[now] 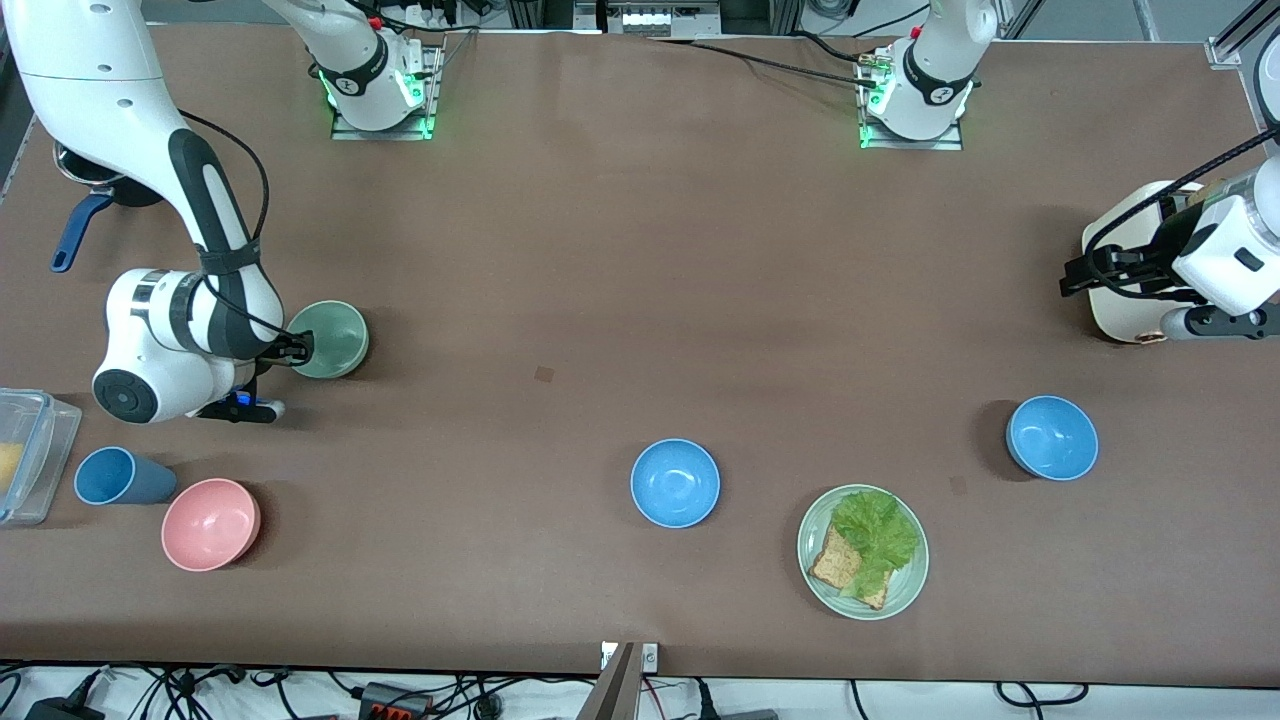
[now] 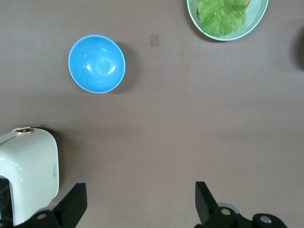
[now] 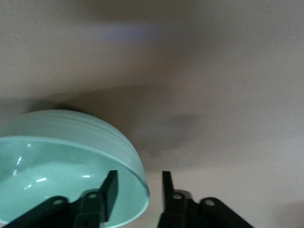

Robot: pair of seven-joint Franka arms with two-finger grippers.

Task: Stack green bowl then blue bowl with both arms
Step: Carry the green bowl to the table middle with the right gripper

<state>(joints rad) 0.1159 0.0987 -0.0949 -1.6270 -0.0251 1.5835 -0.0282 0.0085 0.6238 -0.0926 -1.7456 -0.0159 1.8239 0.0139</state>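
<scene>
The right pincer (image 3: 137,190) straddles the rim of the green bowl (image 1: 334,339) at the middle left of the front view, one finger inside the bowl and one outside, the gap narrow around the wall; whether it already presses the rim I cannot tell. The bowl sits upright on the tabletop (image 1: 600,260) toward the right arm's end. It looks light, stiff and smooth, likely plastic, so a pinch on the thin rim seems the sensible hold, though a glossy wall could slip or let the bowl swing if lifted fast. The left pincer (image 2: 137,204) hangs wide open and empty at the right edge of the front view, over a white appliance (image 1: 1125,290), waiting. One blue bowl (image 1: 1052,437) lies at the lower right, close to that arm's end; a second blue bowl (image 1: 675,483) sits lower centre, nearer the front camera. Beside it, lower right, a pale-green plate (image 1: 812,560) carries lettuce and toast. At the lower left stand a pink bowl (image 1: 210,524), a blue cup (image 1: 118,477) and a clear container (image 1: 40,455). The brown tabletop is matte and flat, with cables along its edges.
</scene>
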